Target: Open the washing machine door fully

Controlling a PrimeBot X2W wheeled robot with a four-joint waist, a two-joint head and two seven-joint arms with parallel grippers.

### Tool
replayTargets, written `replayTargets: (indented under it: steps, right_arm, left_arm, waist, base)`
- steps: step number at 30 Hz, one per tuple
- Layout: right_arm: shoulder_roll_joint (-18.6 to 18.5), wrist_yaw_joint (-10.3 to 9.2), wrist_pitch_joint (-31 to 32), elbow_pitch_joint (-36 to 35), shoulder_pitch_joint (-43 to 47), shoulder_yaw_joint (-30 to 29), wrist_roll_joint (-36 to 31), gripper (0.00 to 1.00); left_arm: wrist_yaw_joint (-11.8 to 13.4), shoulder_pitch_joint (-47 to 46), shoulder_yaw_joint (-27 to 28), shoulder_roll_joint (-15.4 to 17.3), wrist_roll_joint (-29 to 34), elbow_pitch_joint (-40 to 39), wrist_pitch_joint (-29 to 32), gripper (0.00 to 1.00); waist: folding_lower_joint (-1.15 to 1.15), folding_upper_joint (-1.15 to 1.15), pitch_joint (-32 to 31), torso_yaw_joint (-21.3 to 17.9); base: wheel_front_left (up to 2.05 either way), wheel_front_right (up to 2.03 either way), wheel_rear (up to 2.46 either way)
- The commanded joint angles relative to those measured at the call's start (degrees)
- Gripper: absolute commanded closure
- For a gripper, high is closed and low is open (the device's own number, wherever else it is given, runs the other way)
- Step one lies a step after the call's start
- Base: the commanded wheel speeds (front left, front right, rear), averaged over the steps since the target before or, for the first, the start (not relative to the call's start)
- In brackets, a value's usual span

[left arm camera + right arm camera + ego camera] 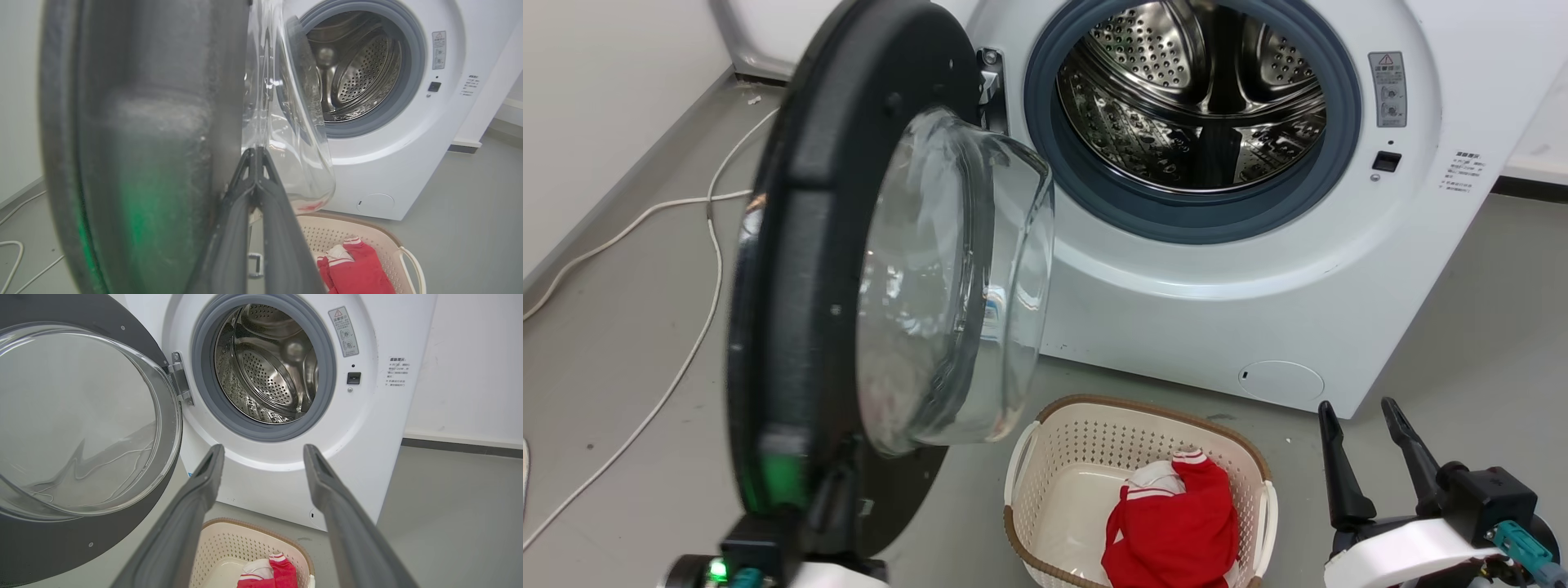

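washing machine door (792, 245) swung out at the drum's (1192, 98) nine o'clock
your left gripper (255, 157) sits pinched closed against its inner rim; right gripper (1357, 404) at five o'clock, spread wide, holding nothing.

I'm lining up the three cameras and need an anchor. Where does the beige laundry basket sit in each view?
Head view: laundry basket at bottom centre, below the washing machine.
Left wrist view: lower right, right of the left hand.
Right wrist view: bottom centre, between the fingers of the right hand.
Shared landmark: the warning sticker at the machine front's upper right.
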Motion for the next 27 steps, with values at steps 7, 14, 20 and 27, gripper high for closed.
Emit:
replayTargets:
  steps: [7,14,20,27]
  right_arm:
    - [0.11,-0.04,0.55,-0.51,-0.59,-0.31,-0.21,0.00]
    - [0.11,-0.03,1.19,-1.43,-1.31,-0.43,-0.76,0.00]
    - [0.11,-0.03,1.80,-2.21,-2.57,-0.54,-1.39,0.00]
    - [0.10,-0.04,1.95,-2.75,-3.89,-0.44,-1.94,0.00]
  left_arm:
    - [1.79,-1.60,7.23,3.82,-2.27,2.13,-1.47,1.00]
    - [1.03,-4.45,12.61,5.74,-5.18,6.45,-3.29,1.00]
    - [0.56,-8.11,16.49,7.28,-6.31,9.69,-4.30,1.00]
    - [-1.03,-12.34,21.07,10.47,-7.90,14.49,-4.67,1.00]
  waist:
    - [0.00,0.00,0.68,0.31]
    - [0.00,0.00,2.27,-0.01]
    - [0.00,0.00,4.80,-0.51]
    - [0.00,0.00,7.80,-1.49]
  base:
    - [0.00,0.00,0.00]
    - [0.00,0.00,0.00]
    - [0.00,0.00,0.00]
    - [0.00,0.00,0.00]
